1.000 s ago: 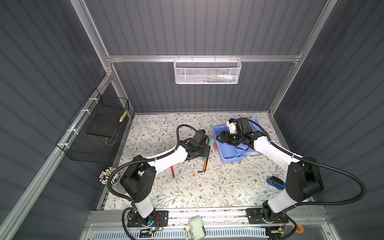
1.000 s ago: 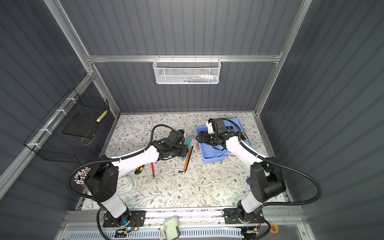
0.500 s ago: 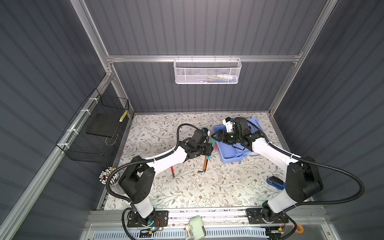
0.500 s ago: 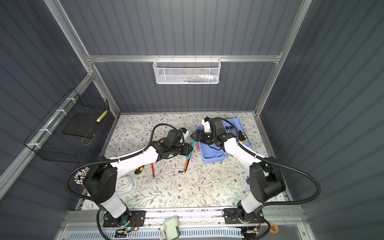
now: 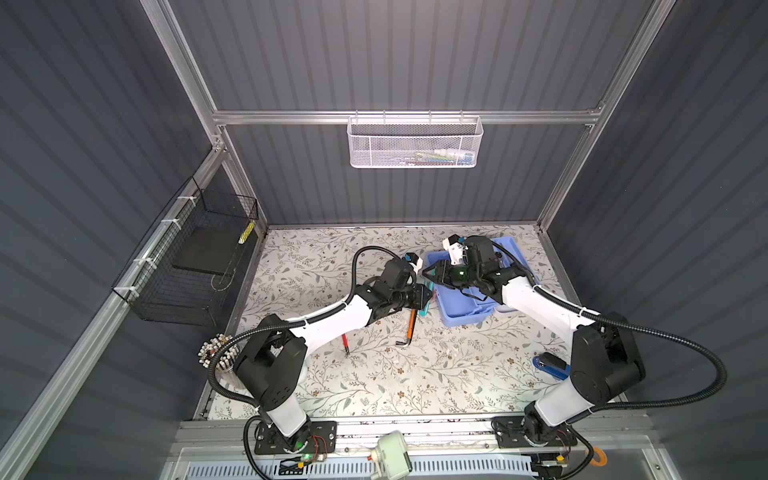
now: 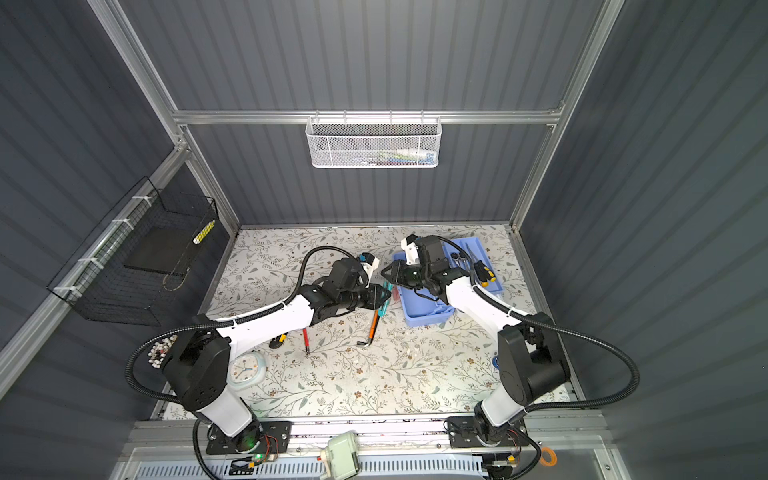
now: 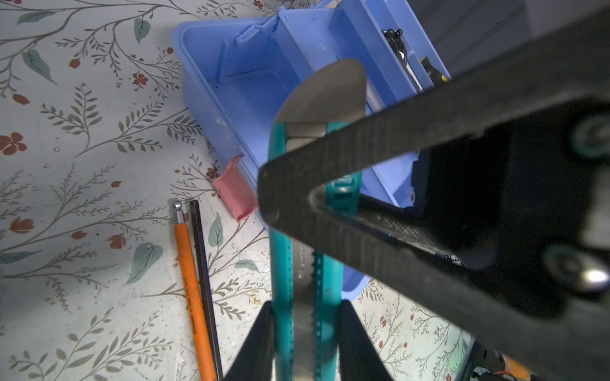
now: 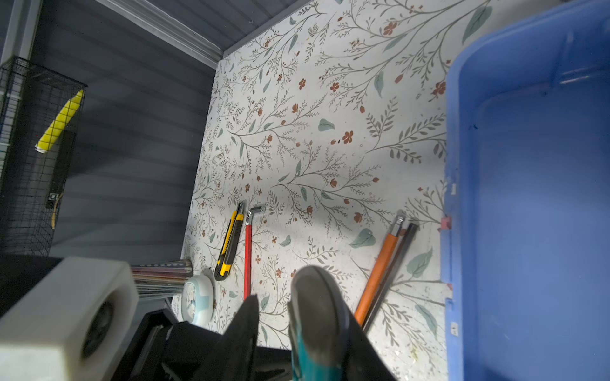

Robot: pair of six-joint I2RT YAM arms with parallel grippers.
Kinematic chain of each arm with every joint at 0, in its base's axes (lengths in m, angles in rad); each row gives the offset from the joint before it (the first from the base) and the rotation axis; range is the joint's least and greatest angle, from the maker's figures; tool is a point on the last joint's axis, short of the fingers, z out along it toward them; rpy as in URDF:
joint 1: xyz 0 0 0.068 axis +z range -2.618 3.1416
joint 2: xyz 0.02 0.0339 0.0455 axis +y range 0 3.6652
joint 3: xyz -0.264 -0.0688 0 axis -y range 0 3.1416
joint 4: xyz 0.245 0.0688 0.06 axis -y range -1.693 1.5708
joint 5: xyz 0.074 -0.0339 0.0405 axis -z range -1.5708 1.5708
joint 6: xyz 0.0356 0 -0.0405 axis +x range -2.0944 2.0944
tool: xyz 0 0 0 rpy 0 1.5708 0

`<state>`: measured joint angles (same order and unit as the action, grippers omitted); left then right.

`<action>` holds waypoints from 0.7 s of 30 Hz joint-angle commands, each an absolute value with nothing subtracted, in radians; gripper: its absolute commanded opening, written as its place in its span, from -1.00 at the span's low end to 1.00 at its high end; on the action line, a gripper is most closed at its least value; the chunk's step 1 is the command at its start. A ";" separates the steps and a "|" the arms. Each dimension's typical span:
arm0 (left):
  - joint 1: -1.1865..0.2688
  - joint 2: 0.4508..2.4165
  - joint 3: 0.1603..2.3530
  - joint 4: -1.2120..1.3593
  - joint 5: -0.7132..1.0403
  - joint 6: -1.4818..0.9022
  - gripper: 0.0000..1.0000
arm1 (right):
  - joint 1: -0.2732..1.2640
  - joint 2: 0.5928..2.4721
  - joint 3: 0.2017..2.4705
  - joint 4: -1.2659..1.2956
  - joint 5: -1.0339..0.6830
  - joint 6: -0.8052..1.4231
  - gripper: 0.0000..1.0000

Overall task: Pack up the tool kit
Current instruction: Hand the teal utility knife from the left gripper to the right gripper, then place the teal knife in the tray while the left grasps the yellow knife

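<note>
My left gripper (image 7: 305,306) is shut on the teal utility knife (image 7: 280,264) and holds it above the table beside the tool kit's blue base (image 5: 465,307). My right gripper (image 8: 297,306) reaches over from the box to the knife's metal end. One of its fingers lies against the knife and a narrow gap shows at the other. In both top views the two grippers (image 5: 422,297) (image 6: 384,272) meet tip to tip. An orange hex key (image 7: 191,280) lies under the knife. A red hex key (image 8: 247,257) and a yellow knife (image 8: 229,244) lie further left. The trays (image 6: 478,266) hold a ratchet and a screwdriver.
A pink latch (image 7: 234,194) hangs on the box's near wall. A blue stapler (image 5: 550,365) sits at the front right. A clock (image 6: 245,370) and a cup of pens (image 5: 214,353) stand at the front left. A black wire basket (image 5: 195,257) hangs on the left wall and a white mesh basket (image 5: 413,143) on the back wall.
My right gripper has swung left from over the box to the knife's end, and its jaws have narrowed around it. My left gripper has carried the knife slightly right, toward it.
</note>
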<state>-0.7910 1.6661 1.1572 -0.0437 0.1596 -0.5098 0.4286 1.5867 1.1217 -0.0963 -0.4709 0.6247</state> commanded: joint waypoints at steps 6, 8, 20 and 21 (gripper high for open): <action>-0.790 1.622 1.125 0.020 0.204 -0.533 -0.52 | 0.439 1.580 1.112 -0.107 -0.484 0.607 -0.76; -0.790 1.617 1.124 0.004 0.183 -0.534 -0.30 | 0.439 1.570 1.122 -0.132 -0.469 0.589 -0.82; -0.756 1.463 1.056 -0.216 -0.122 -0.474 0.99 | 0.394 1.535 1.319 -0.555 -0.068 0.288 -0.86; -0.741 1.450 1.048 -0.243 -0.141 -0.476 0.99 | 0.387 1.539 1.341 -0.588 -0.028 0.256 -0.85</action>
